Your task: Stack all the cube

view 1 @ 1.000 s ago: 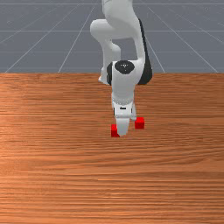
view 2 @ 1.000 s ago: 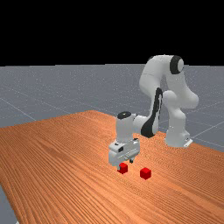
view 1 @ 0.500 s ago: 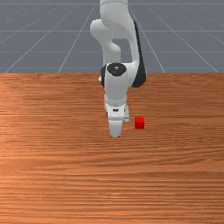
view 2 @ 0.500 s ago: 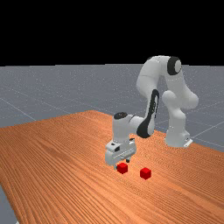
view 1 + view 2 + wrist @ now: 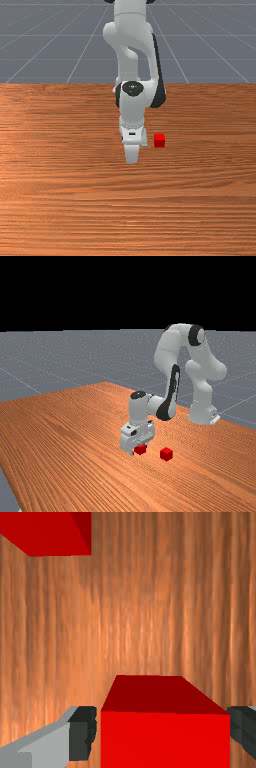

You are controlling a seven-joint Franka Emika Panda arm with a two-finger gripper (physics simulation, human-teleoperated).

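Claw (image 5: 139,449) observed low over the counter (image 5: 75,456), fingers apart, one red cube (image 5: 165,739) between them (a gap at one side). Second red cube (image 5: 166,454) rests nearby, toward the far view's right.

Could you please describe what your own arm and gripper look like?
My arm has smooth, rounded white links with black sections around some joints. My gripper has two grey fingers ending in dark pads. I see no cables.
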